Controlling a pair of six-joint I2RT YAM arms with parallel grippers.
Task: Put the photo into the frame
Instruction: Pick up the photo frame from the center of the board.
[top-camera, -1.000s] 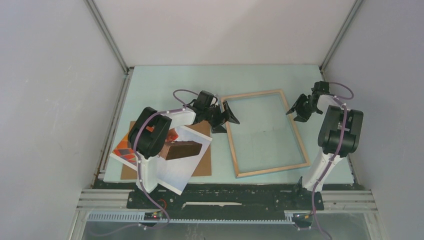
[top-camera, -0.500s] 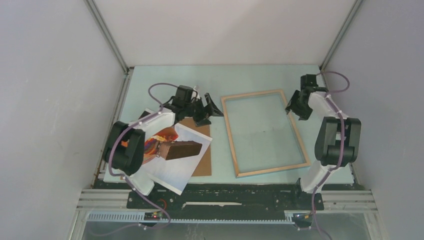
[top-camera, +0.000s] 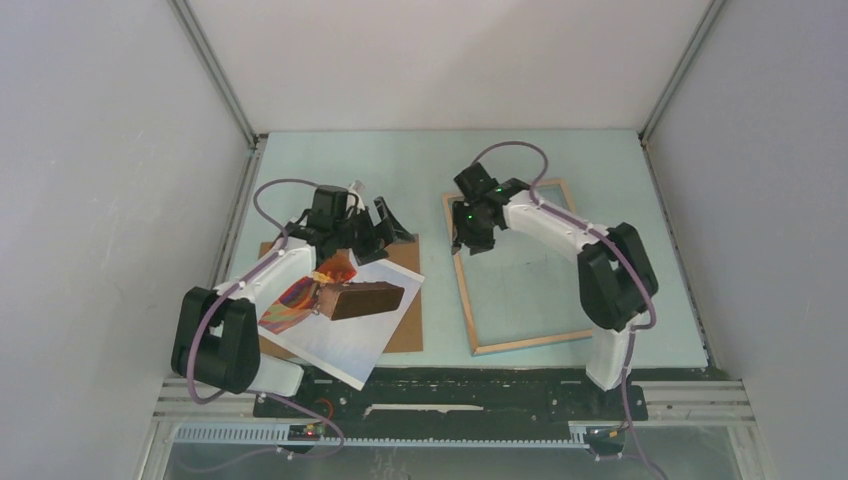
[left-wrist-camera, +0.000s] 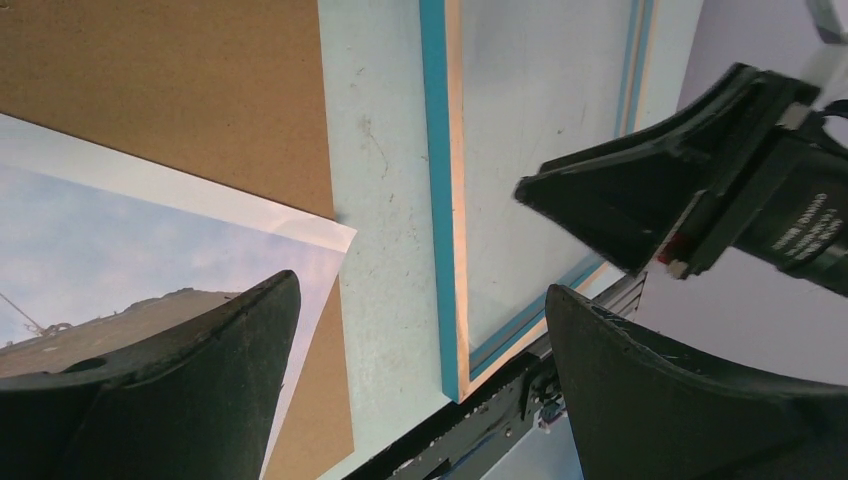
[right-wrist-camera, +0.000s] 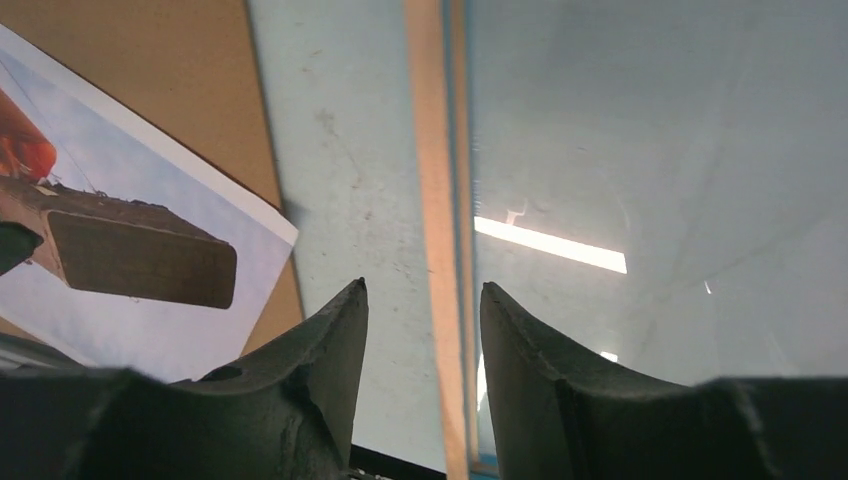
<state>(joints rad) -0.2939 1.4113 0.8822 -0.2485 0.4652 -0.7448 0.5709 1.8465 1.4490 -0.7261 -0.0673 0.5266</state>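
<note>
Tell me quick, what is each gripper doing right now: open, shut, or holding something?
Left gripper: wide open, holding nothing.
Right gripper: partly open over the frame rail, gripping nothing.

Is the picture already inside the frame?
No, the photo lies on the brown board, beside the frame and not touching it.
</note>
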